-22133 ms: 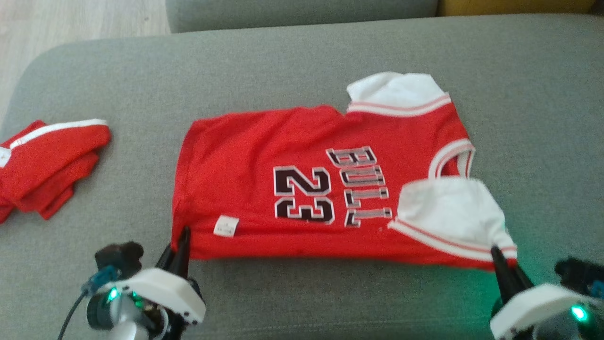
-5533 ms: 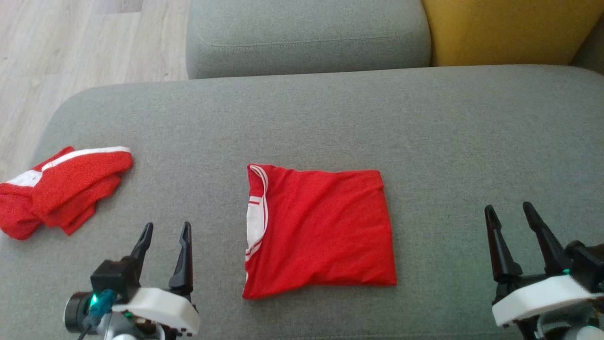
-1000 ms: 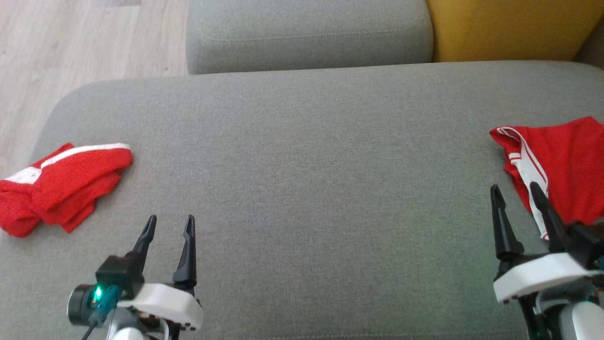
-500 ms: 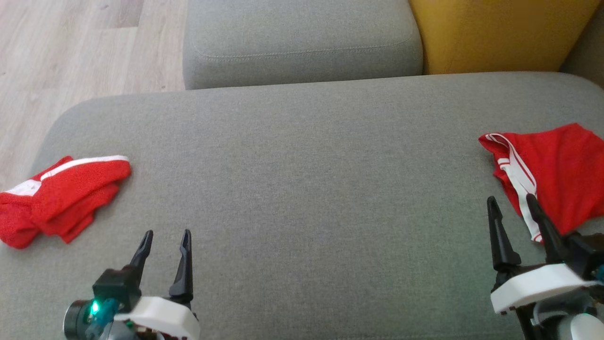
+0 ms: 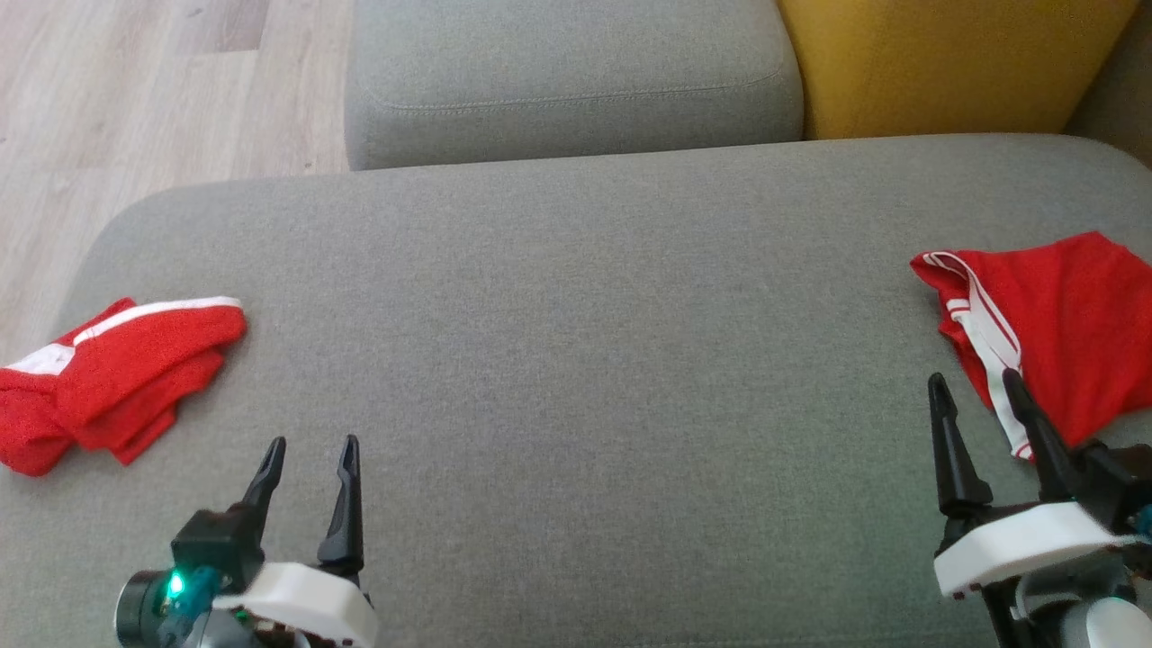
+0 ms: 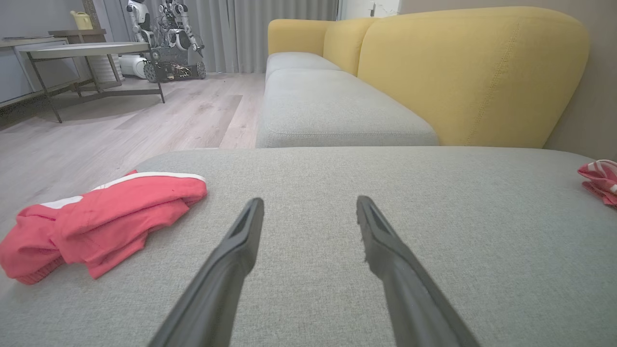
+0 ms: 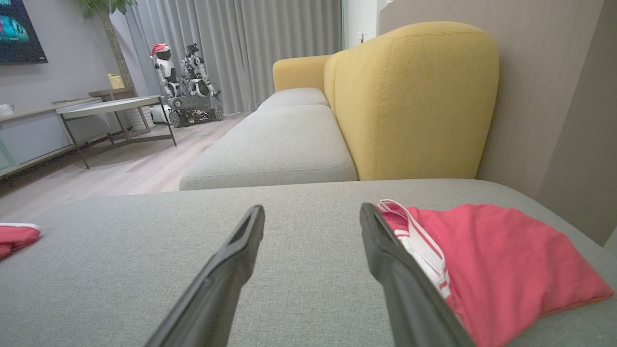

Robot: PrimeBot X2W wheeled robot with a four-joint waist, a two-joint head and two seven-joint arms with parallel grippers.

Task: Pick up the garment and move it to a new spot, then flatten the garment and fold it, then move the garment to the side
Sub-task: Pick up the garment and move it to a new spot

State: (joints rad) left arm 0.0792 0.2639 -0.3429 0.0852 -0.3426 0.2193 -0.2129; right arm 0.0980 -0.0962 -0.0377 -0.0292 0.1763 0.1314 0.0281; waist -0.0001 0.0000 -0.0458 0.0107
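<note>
Folded garment (image 5: pixel 1066 333) sits at the right edge of the sofa seat (image 5: pixel 576 360), just beside the right gripper (image 5: pixel 974 378). It and the left gripper (image 5: pixel 311 443) are both spread wide and empty. The cloth looks soft, light and floppy, so pinch a folded edge through all layers. Count: two red garments, with a crumpled one (image 5: pixel 117 369) at left.

head: overhead, looking down at cushion (image 5: pixel 576 360) | wrists: low, near cushion, facing backrest (image 6: pixel 472 77) | shared: garment (image 5: pixel 1071 333)
</note>
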